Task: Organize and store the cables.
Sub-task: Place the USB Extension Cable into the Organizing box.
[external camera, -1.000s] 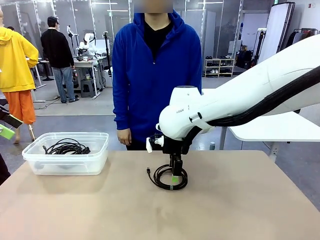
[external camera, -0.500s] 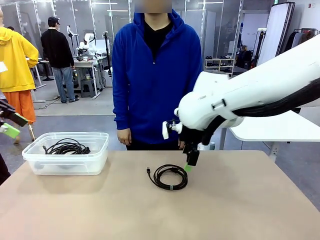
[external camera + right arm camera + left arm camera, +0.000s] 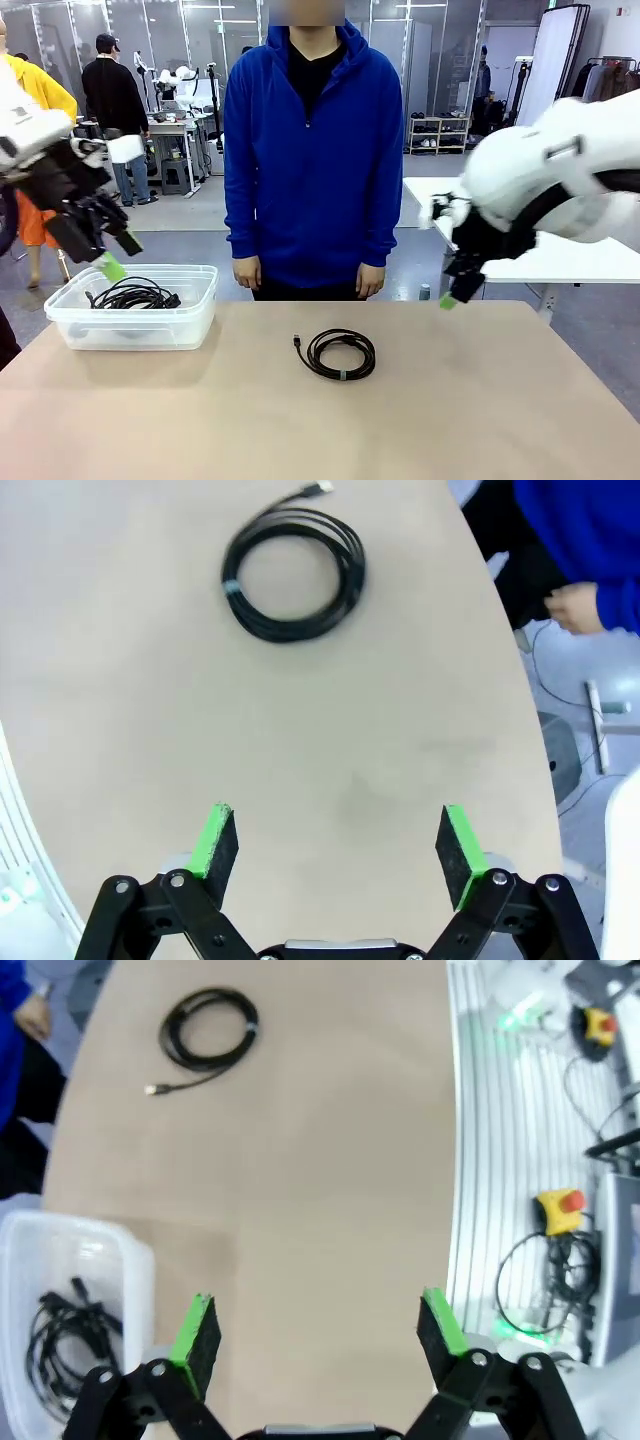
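Tan surface [image 3: 450, 420], busy lab behind: both end effectors, left [image 3: 315, 1332] and right [image 3: 338, 842], hang spread wide and empty, the coiled cable [image 3: 293, 573] ahead of the right one; straddle its rim, then pinch.

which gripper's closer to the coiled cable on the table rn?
Right. The right gripper hangs open, up and right of the coiled cable; the left gripper, also open, hovers over the bin.

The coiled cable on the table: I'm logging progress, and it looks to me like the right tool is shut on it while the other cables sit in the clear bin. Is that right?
Not quite. The right tool is open and holds nothing; the coiled cable lies free on the table, apart from the tool, as the right wrist view shows. The other cables do sit in the clear bin.
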Action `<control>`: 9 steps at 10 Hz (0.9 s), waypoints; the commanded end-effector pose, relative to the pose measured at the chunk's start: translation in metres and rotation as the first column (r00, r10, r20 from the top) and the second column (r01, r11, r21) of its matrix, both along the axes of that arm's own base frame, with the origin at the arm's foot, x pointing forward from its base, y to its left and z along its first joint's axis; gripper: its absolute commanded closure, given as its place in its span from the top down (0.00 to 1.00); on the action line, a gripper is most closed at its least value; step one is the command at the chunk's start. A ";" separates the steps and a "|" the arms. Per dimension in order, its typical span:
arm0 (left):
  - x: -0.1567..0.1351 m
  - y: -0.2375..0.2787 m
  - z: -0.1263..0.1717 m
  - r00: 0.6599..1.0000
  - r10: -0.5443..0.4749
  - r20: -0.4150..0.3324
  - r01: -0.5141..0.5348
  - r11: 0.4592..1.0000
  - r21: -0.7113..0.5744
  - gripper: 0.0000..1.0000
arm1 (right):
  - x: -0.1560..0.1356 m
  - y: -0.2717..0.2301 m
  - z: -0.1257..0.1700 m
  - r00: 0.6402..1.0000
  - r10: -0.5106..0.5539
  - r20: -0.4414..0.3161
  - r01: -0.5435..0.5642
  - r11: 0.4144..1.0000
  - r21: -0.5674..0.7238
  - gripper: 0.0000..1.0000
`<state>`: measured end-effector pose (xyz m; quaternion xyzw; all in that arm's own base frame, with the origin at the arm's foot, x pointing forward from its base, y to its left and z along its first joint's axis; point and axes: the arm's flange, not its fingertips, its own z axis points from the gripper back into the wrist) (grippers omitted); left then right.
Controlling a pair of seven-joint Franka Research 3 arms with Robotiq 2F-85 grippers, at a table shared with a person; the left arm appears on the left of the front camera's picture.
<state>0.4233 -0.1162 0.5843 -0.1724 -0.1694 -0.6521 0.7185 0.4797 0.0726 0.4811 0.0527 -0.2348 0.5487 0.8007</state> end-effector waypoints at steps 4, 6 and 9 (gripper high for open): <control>0.047 -0.144 -0.032 0.997 0.006 0.073 -0.021 0.979 0.203 1.00 | -0.070 -0.146 0.003 0.955 -0.286 0.074 0.261 0.935 0.242 1.00; 0.050 -0.181 -0.072 0.989 0.079 0.126 -0.101 0.978 0.185 1.00 | -0.090 -0.200 0.007 0.916 -0.394 0.067 0.353 0.876 0.328 1.00; 0.046 -0.206 -0.118 0.959 0.210 0.190 -0.235 0.965 0.118 1.00 | -0.116 -0.243 -0.002 0.878 -0.474 0.057 0.420 0.824 0.381 1.00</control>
